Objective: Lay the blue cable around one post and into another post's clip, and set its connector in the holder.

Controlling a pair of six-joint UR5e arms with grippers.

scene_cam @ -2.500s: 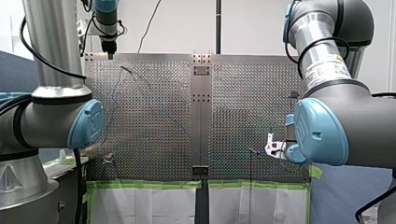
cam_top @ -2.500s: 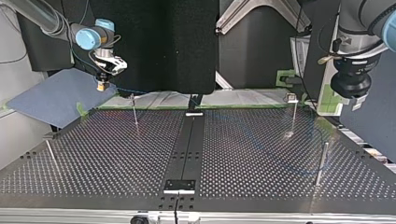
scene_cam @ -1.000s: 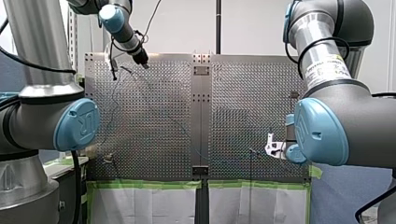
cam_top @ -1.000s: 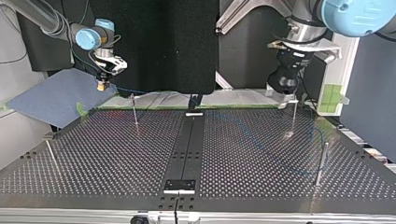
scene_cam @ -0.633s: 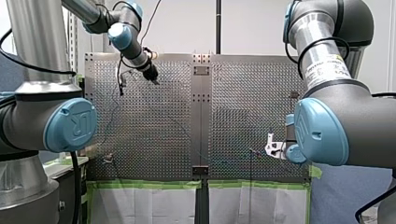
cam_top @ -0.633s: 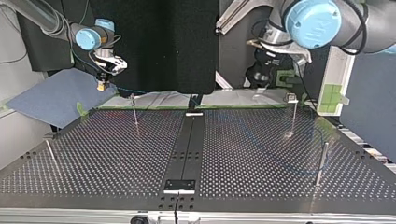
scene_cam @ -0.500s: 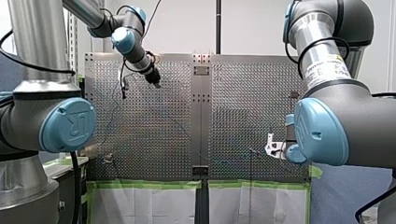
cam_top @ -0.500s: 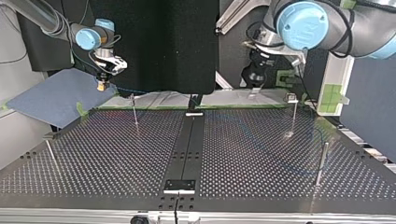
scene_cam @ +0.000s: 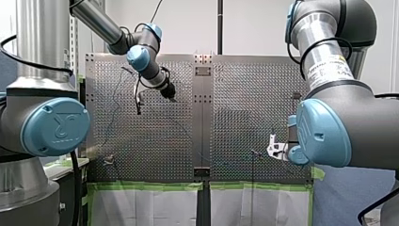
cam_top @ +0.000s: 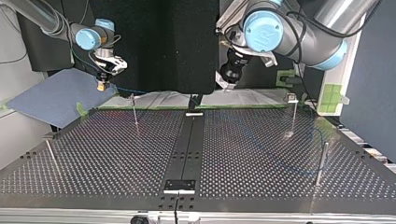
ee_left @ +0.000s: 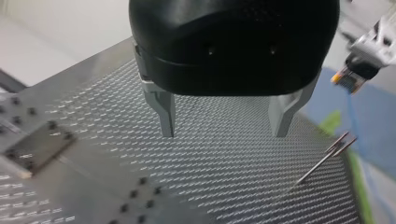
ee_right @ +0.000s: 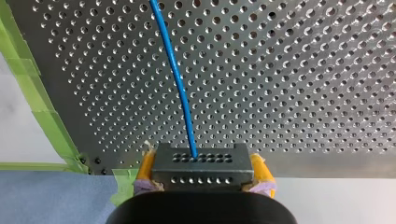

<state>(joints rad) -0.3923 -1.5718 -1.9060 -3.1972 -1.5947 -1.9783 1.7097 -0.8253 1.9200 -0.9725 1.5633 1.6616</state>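
Connector (ee_right: 201, 176) and right claw (ee_right: 202, 161) are joined: the claw's yellow pads (ee_right: 262, 170) pinch the dark, holed block from both sides, so it sits squarely between them. The blue cable (ee_right: 180, 84) leaves the middle of the connector's face and runs straight ahead of the claw, over the perforated table (ee_right: 303, 70). Strips of green tape (ee_right: 28, 88) edge the table off to one side of the claw. Seen from across the table, this claw hangs in the air above the table's far edge. A thin post (cam_top: 134, 112) stands on the table just beside and below it, and the cable trails away from the claw past that post.

The left claw (ee_left: 223, 130) is spread wide. Its two metal fingers (ee_left: 164, 114) stand well apart, and only bare table shows between them. It hovers clear of the surface. Ahead of it and off to one side, that same post (ee_left: 322, 161), with a forked clip at its tip, rises from the table. Beyond that post the right claw appears with the connector and a short length of blue cable. Further along the table the cable shows only faintly, and its course there cannot be made out.
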